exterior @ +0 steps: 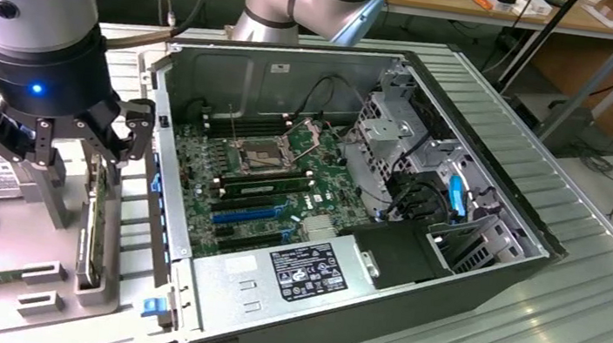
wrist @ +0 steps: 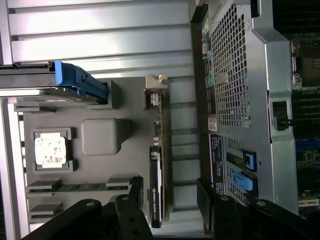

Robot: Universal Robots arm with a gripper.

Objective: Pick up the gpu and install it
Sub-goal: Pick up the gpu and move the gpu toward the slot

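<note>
Gpu [wrist: 156,192], one card, stands on edge in one grey holder tray [wrist: 100,167], just beside the one open computer case [wrist: 235,65]. One tool [exterior: 57,150] hangs above the card, jaws spread, gripping nothing. Farther from the case, the tray carries one processor chip [wrist: 50,150] and one memory stick [wrist: 80,186].

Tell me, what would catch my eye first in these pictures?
Most striking is the opened computer case in the middle of the exterior view, with its green motherboard laid bare. At that view's left, the robot's tool hangs open over a grey tray, straddling the gpu, which stands on edge in the tray.
</note>
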